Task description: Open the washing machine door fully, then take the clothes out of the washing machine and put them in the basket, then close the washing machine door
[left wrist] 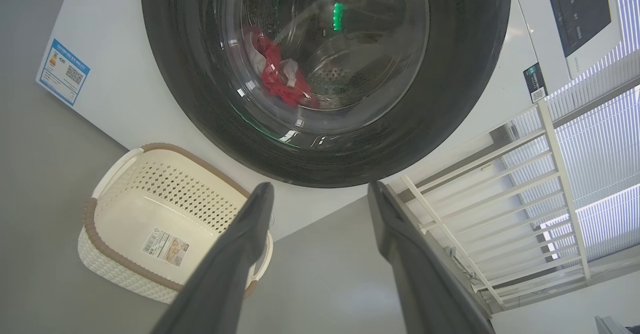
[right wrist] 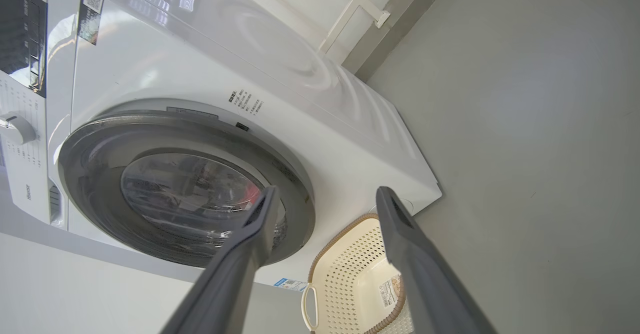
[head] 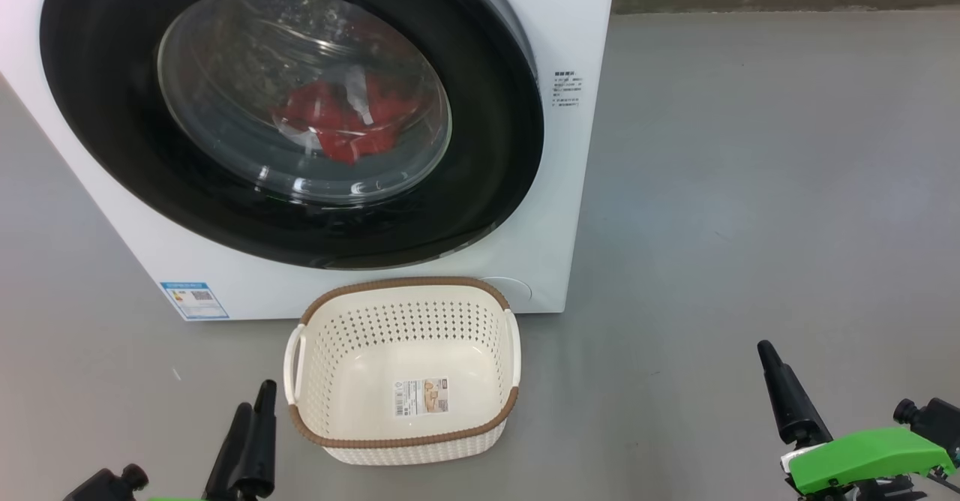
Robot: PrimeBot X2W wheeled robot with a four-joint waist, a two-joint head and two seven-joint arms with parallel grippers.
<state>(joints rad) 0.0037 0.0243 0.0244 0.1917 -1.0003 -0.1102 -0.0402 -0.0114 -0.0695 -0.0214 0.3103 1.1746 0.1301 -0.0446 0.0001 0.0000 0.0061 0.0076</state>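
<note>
Left wrist view. Locate the door [left wrist: 190, 99], shut on the washer [left wrist: 125, 99], straight ahead of the left end effector [left wrist: 320, 186] and clear of its fingertips. Read the clothes [left wrist: 277, 76] through the glass: a red-and-white bundle low in the drum, beyond the fingers. Locate the basket [left wrist: 165, 184] on the floor [left wrist: 35, 224], below the door and off to one side, partly behind one finger. Confirm the jaws spread to full width, gripping nothing, touching nothing.

Right wrist view. Find the door [right wrist: 95, 144] ahead of the right end effector [right wrist: 326, 193], apart from both fingers, with the basket [right wrist: 345, 254] nearer and partly behind one finger. Confirm the same state: wide open, empty, no contact.

Head view. Place the basket [head: 405, 285] between the two end effectors, nearer the left one, with its far rim just beside the washer foot. Place the door [head: 105, 126] beyond the basket, well ahead of both.

Handling. Treat the door as rigid and hinged; expect a slippery gloss on the black rim and no purchase on the bulging glass. Hook one finger behind the rim's outer edge on the right end effector's side, at the lip seen standing off the washer front; cannot identify a handle with certainty. Treat the clothes as light, soft and limp; pinch deep into a thick fold, and expect loose ends to trail. Treat the basket as light and apt to slide under a nudge.
</note>
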